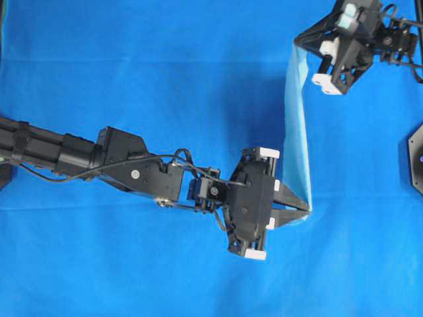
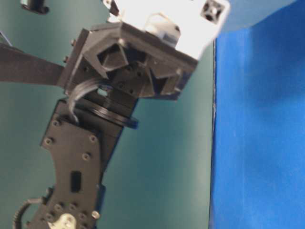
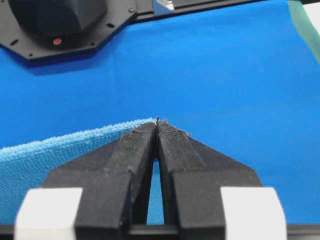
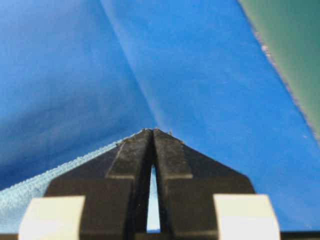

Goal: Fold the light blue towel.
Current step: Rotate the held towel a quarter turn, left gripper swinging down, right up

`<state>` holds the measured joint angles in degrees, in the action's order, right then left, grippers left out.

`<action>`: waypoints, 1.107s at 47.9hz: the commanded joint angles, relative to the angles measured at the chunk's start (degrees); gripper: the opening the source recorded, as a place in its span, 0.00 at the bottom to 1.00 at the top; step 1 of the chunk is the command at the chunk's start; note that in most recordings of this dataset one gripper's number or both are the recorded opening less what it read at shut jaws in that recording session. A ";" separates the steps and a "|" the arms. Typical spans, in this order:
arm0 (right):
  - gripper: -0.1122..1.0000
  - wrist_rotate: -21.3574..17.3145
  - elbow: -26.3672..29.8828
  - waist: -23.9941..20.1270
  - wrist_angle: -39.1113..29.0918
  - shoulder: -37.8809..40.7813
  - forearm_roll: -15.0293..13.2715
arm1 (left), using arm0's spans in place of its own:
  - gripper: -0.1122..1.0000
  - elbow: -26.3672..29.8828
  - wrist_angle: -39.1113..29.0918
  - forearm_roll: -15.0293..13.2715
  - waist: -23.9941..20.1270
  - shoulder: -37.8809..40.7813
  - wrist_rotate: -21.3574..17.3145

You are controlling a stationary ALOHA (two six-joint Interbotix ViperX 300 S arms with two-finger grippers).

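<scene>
The light blue towel (image 1: 297, 132) hangs off the table as a narrow upright sheet, stretched between my two grippers. My left gripper (image 1: 304, 211) is shut on its near corner. In the left wrist view the closed gripper (image 3: 157, 123) pinches the hem, and the towel (image 3: 55, 150) runs off to the left. My right gripper (image 1: 299, 41) is shut on the far corner at the upper right. In the right wrist view the gripper (image 4: 152, 131) is closed on the towel (image 4: 30, 197). The lower part of the towel is hidden behind its own upper edge in the overhead view.
The royal-blue backdrop cloth (image 1: 132, 72) covers the table. A black arm base (image 1: 415, 158) sits at the right edge and also shows in the left wrist view (image 3: 55, 25). Green table surface (image 4: 295, 45) lies beyond the backdrop's edge. An arm body (image 2: 81, 157) fills the table-level view.
</scene>
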<state>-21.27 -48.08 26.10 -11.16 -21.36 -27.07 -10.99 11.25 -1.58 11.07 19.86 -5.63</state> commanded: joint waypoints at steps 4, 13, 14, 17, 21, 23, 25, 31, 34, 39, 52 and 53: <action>0.11 -0.18 3.60 2.11 5.36 5.63 -0.35 | 0.11 -2.99 0.53 0.09 2.37 -3.34 2.29; 0.11 -0.79 9.05 1.58 9.76 14.41 -0.26 | 0.11 -12.04 2.46 0.09 3.16 -7.03 7.21; 0.11 -0.79 9.76 1.41 10.11 15.29 -0.26 | 0.11 -13.10 2.99 0.09 3.34 -7.38 7.56; 0.11 -0.79 12.13 0.62 10.81 18.37 -0.18 | 0.11 -15.82 4.31 0.09 3.78 -8.44 8.53; 0.11 -0.79 14.77 -0.35 11.07 21.27 -0.18 | 0.11 -18.98 6.06 0.09 4.39 -9.84 9.40; 0.11 -0.79 15.82 -0.70 11.07 22.50 -0.18 | 0.11 -20.48 6.86 0.09 4.57 -10.46 9.84; 0.11 -0.79 16.61 -0.88 11.07 23.47 -0.18 | 0.11 -21.97 7.56 0.09 4.57 -10.99 10.28; 0.11 -0.79 17.75 -1.14 11.25 25.14 -0.18 | 0.11 -24.43 8.17 0.09 4.57 -12.13 11.34; 0.11 -0.79 17.67 -1.14 11.07 25.31 -0.18 | 0.11 -25.14 8.09 0.09 4.57 -12.48 11.25; 0.11 -0.79 17.49 -1.05 10.99 25.22 -0.18 | 0.11 -25.84 8.00 0.09 4.13 -12.74 11.16; 0.11 -0.88 17.58 -0.79 10.99 25.66 -0.09 | 0.11 -25.75 5.36 0.09 2.81 -12.83 10.63; 0.11 -0.79 17.49 -0.70 10.99 25.75 -0.09 | 0.11 -25.75 5.27 0.09 2.72 -12.83 10.63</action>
<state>-21.97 -32.08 23.91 -0.35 4.83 -27.16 -37.44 16.79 -1.76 12.57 8.79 5.10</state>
